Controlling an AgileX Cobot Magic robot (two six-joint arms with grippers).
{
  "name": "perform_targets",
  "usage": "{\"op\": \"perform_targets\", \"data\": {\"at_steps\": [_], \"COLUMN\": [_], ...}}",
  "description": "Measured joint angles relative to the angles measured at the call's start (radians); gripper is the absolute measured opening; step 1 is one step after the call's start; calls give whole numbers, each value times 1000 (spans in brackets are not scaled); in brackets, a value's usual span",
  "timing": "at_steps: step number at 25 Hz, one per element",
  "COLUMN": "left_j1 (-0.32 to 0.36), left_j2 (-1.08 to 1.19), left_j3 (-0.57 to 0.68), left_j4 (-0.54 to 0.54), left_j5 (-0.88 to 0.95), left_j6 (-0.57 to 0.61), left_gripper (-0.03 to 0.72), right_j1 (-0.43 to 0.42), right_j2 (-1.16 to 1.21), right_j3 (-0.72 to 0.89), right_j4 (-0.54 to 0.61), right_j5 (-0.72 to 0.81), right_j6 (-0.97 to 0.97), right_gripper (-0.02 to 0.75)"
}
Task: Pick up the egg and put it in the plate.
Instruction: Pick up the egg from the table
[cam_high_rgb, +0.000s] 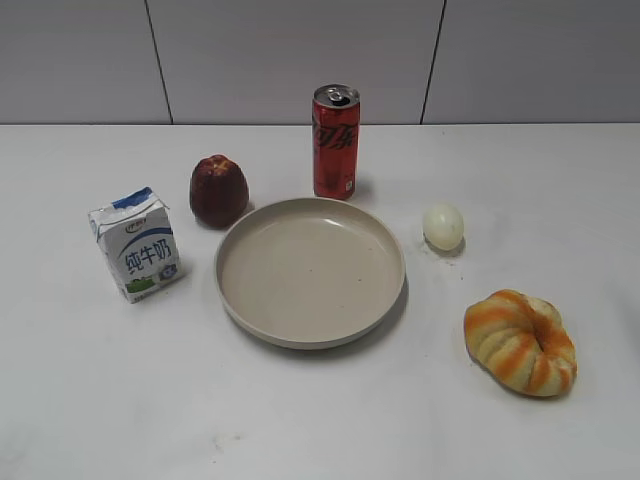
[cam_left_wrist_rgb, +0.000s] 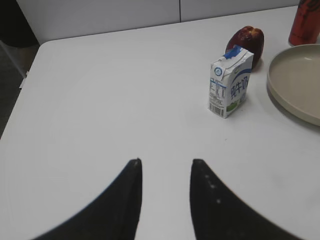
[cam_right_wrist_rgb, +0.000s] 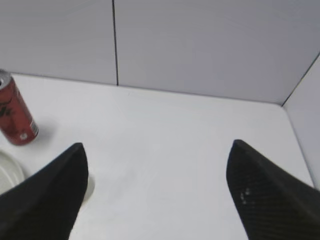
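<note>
The pale egg (cam_high_rgb: 443, 226) lies on the white table just right of the large beige plate (cam_high_rgb: 310, 272), apart from its rim. Neither gripper shows in the exterior view. In the right wrist view my right gripper (cam_right_wrist_rgb: 157, 145) is wide open and empty over bare table. Only a sliver of the egg (cam_right_wrist_rgb: 90, 189) shows beside its left finger, and a bit of the plate (cam_right_wrist_rgb: 7, 172) at the left edge. My left gripper (cam_left_wrist_rgb: 165, 162) is open and empty, well left of the plate (cam_left_wrist_rgb: 300, 85).
A milk carton (cam_high_rgb: 137, 245) and a dark red fruit (cam_high_rgb: 218, 190) stand left of the plate. A red cola can (cam_high_rgb: 335, 142) stands behind it. An orange-striped bread ring (cam_high_rgb: 520, 342) lies at the front right. The table's left edge (cam_left_wrist_rgb: 22, 87) is well away from the left gripper.
</note>
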Motion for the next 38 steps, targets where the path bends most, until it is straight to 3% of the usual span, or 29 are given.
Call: {"op": "perform_targets", "data": {"at_steps": [5,11,23,38], "left_j1": [0,0,0,0], "left_j2": [0,0,0,0], "left_j3": [0,0,0,0], "left_j4": [0,0,0,0], "left_j5": [0,0,0,0], "left_j6": [0,0,0,0], "left_gripper": [239,239,239,239], "right_j1": [107,192,235,235], "right_j2": [255,484,873,1137], "right_j3": [-266,-448,-536,-690], "right_j4": [1,27,35,27], "right_j5": [294,474,462,436], "right_j6": [-6,-1,40,96], "right_gripper": [670,659,648,619]}}
